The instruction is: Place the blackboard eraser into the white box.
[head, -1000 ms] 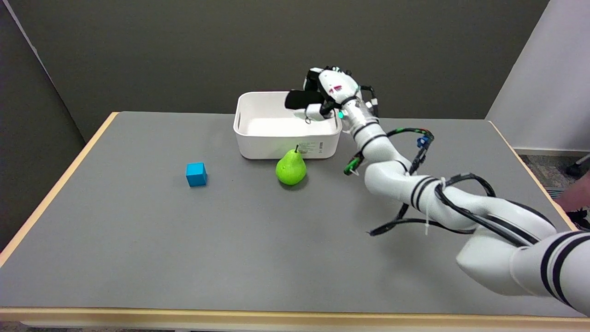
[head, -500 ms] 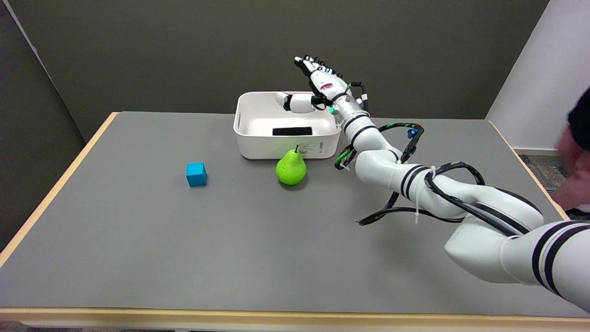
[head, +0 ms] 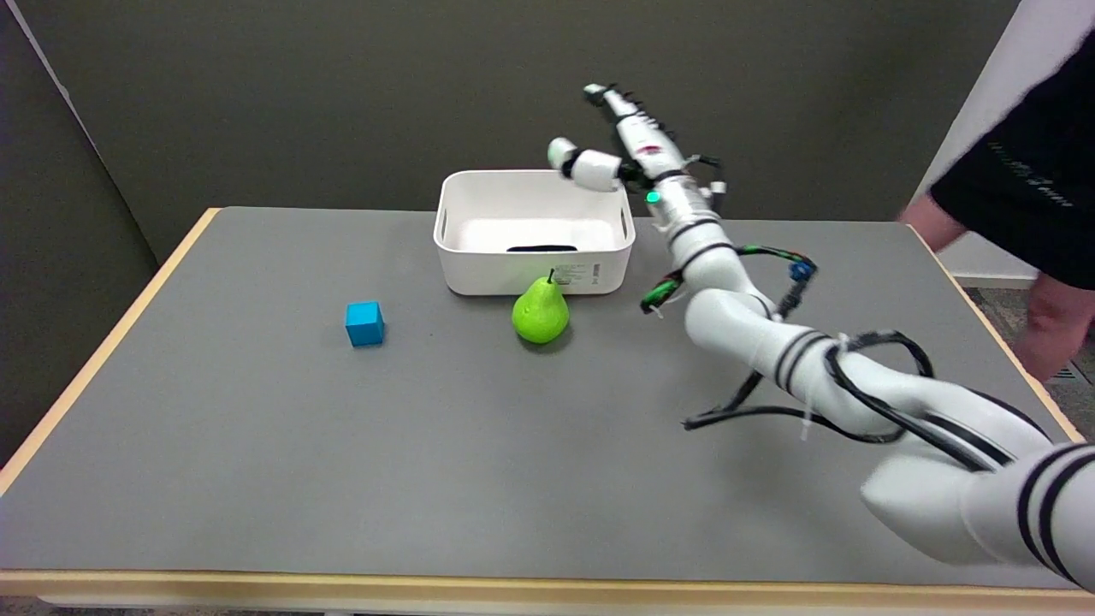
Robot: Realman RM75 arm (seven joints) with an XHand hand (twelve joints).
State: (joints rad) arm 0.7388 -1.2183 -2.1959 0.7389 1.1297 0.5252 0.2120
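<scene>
The black blackboard eraser (head: 542, 249) lies flat on the floor of the white box (head: 530, 267), close to its near wall, only its top edge showing over the rim. My right hand (head: 618, 145) is raised above the box's right rear corner, fingers stretched up and apart, thumb pointing left, holding nothing. It is well clear of the eraser.
A green pear (head: 540, 310) stands just in front of the box's near wall. A blue cube (head: 364, 323) sits to the left on the grey table (head: 257, 445). A person in black shorts (head: 1026, 197) stands at the table's far right edge.
The hand let go of the eraser, which dropped into the box, then opened and rose up and to the right. A person has stepped into view at the right.
</scene>
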